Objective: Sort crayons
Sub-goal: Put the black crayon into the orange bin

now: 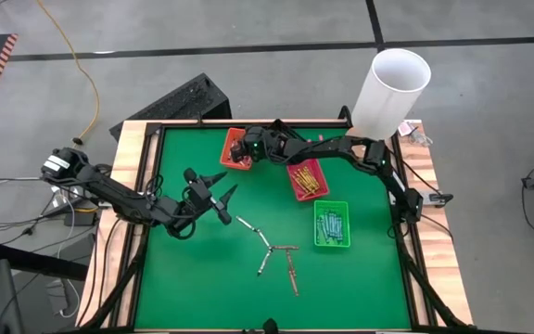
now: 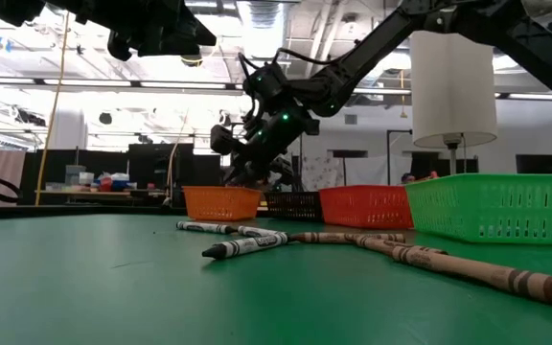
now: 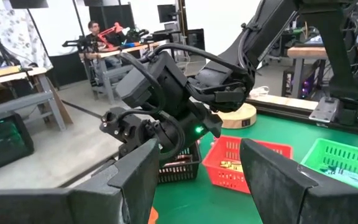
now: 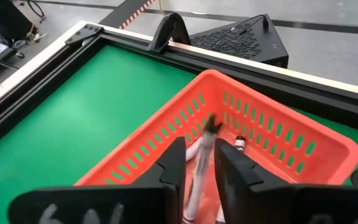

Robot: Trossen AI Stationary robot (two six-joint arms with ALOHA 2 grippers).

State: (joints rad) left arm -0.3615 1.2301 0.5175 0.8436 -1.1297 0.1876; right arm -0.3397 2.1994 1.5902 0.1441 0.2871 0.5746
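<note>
My right gripper [image 4: 202,163] hangs over the orange tray [image 4: 278,134] at the table's far middle, opening to release a grey crayon [image 4: 202,155]. It also shows above this tray in the high view [image 1: 246,148] and the low view [image 2: 249,165]. My left gripper [image 1: 222,197] is open and empty above the mat, left of the loose crayons, and its fingers frame the left wrist view [image 3: 197,180]. Several grey and brown crayons [image 1: 269,250] lie flat on the green mat, and they show in the low view [image 2: 247,244]. My right gripper is letting go of the grey crayon between its two fingers [image 4: 174,167]. The crayon lies along the fingers, and its dark tip [image 4: 213,124] sticks out past the fingertips. The fingers slant down into the orange tray from the table's right. Whether the crayon touches the tray's floor, I cannot tell.
A dark tray [image 3: 179,167], a red tray [image 1: 309,178] with yellow-orange crayons and a green tray [image 1: 332,224] with crayons stand right of the orange one. A white tube [image 1: 392,88] stands at the far right corner. A raised dark frame [image 1: 146,186] edges the mat.
</note>
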